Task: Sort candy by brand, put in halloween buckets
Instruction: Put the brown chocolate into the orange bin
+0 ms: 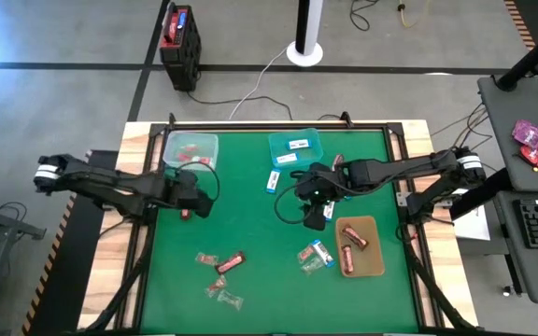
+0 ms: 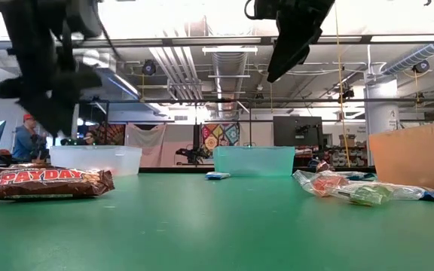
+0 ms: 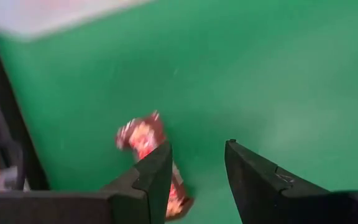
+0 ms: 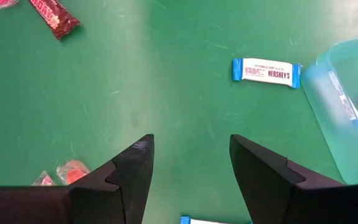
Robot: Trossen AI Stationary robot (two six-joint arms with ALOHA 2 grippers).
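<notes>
My left gripper point(image 1: 191, 202) point(image 3: 197, 155) is open and hangs over the mat just in front of the mint container point(image 1: 191, 149). A red-brown wrapped bar lies on the mat beside one finger, outside the gap and partly hidden by it. My right gripper point(image 1: 314, 211) point(image 4: 191, 146) is open over bare mat, between the teal container point(image 1: 295, 147) and the amber tray point(image 1: 360, 245). A white-and-blue packet point(image 4: 267, 70) point(image 1: 273, 181) lies flat ahead of it. Both grippers show raised off the table in the low view.
Near the table's front edge lie a red-brown bar point(image 1: 234, 262) point(image 2: 44, 182), twists point(image 1: 222, 294) and a mixed small heap point(image 1: 316, 254) point(image 2: 345, 188). The mint container holds red-pink sweets, the teal one packets, the tray bars. The mat's middle is free.
</notes>
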